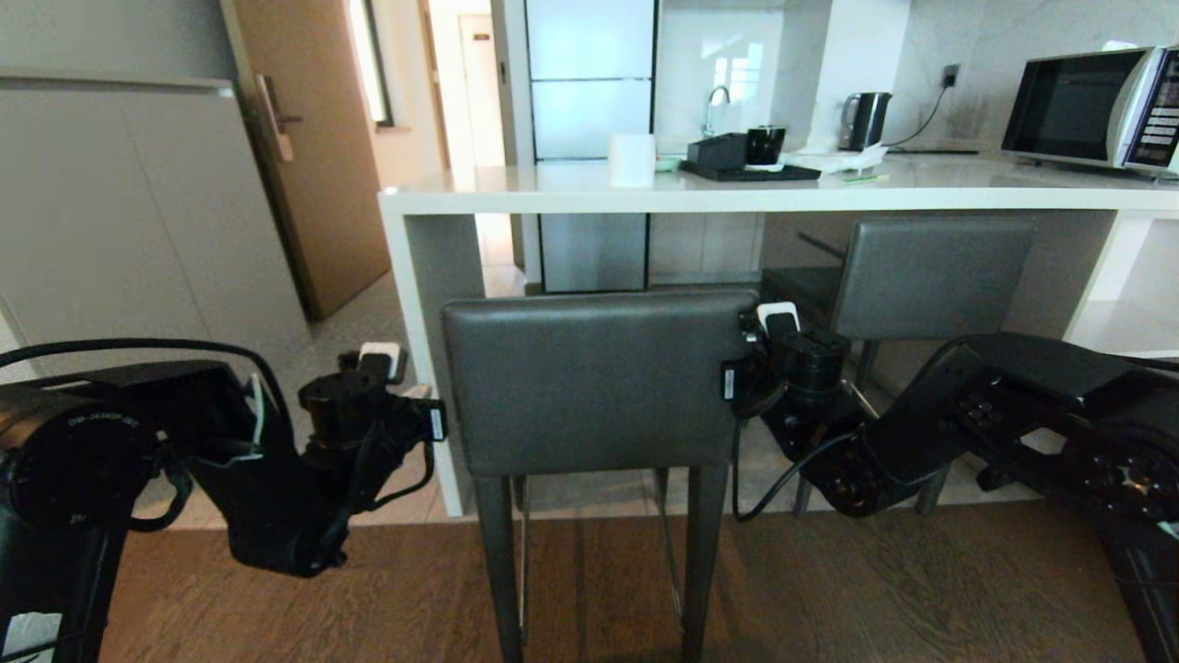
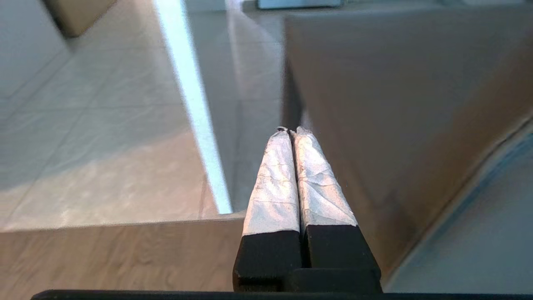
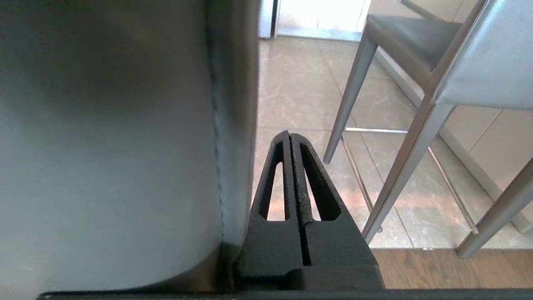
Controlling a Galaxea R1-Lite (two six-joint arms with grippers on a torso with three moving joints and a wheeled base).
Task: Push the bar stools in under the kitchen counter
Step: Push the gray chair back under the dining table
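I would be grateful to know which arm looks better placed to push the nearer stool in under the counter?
Probably the right: its shut claw sits against the edge of the nearer grey leather stool's backrest, while the shut left claw is beside it, by the white stone counter's end panel.

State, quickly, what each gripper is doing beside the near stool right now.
Left gripper: shut, empty, at the left edge of the near stool's backrest.
Right gripper: shut, empty, against the backrest's right edge.

Home kitchen, shown by a white stone counter with bar stools drawn up, microwave, electric kettle, sink tap, tiled and wooden flooring, wooden door beyond.
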